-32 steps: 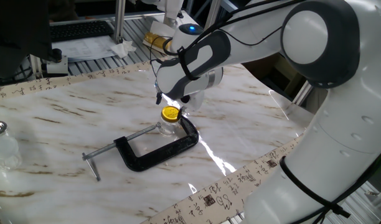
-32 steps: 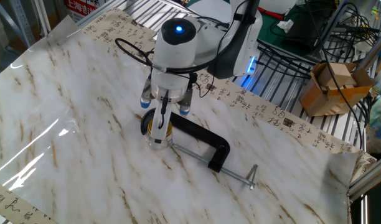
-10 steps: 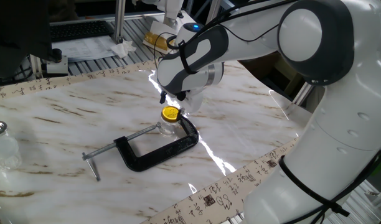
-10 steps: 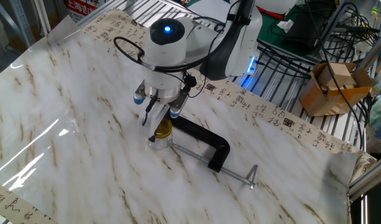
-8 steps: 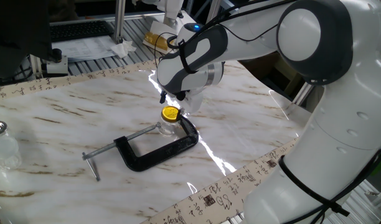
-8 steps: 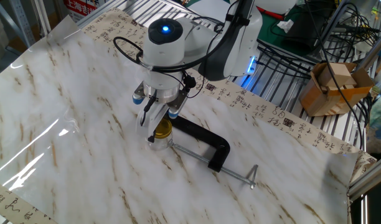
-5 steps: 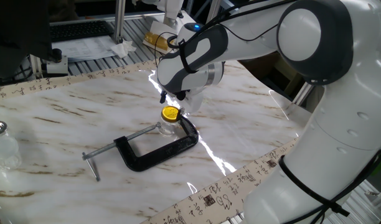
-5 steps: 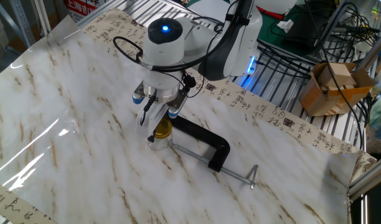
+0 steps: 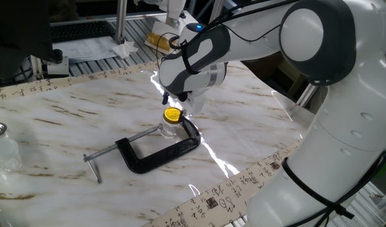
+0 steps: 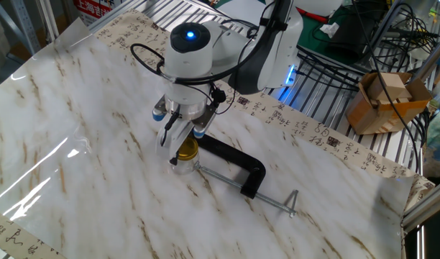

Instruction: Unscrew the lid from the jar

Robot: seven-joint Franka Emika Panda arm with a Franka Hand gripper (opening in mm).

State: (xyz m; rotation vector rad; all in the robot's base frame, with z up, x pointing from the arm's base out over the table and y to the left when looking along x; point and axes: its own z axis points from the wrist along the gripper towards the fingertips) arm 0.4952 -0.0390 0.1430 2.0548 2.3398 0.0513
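Just below the pincer (unclear whether open-fingered), lid, jar

The hand hid most of the lid; whether its fingers were parted was unclear.

A marble-patterned table fills the middle of the frame. A black C-clamp lies flat at centre, the small glass jar standing in its mouth. A silver-topped glass vessel stands at far left.
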